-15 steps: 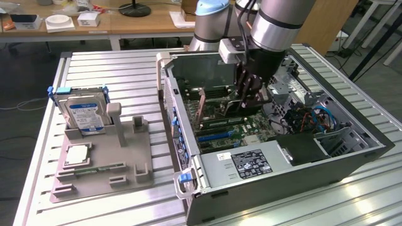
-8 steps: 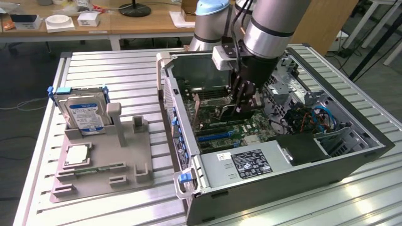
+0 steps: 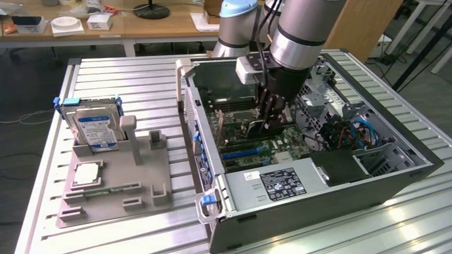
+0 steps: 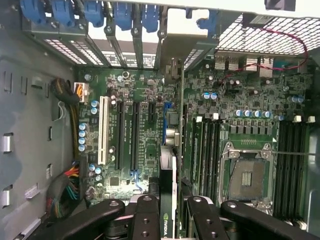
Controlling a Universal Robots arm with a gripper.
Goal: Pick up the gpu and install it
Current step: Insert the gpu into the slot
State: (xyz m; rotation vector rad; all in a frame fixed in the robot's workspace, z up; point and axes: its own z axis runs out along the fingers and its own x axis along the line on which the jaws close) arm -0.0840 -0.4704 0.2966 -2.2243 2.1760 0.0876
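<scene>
Tool: partly closed, fingers clamped on the gpu, card held edge-on over the motherboard inside the open computer case, centre of the exterior view. Hard drive: upright in grey holder, exterior view's left, on slatted counter, just beside the case.

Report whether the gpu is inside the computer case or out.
Inside: the gripper holds the gpu edge-on over the motherboard; whether it is seated, cannot tell.
</scene>
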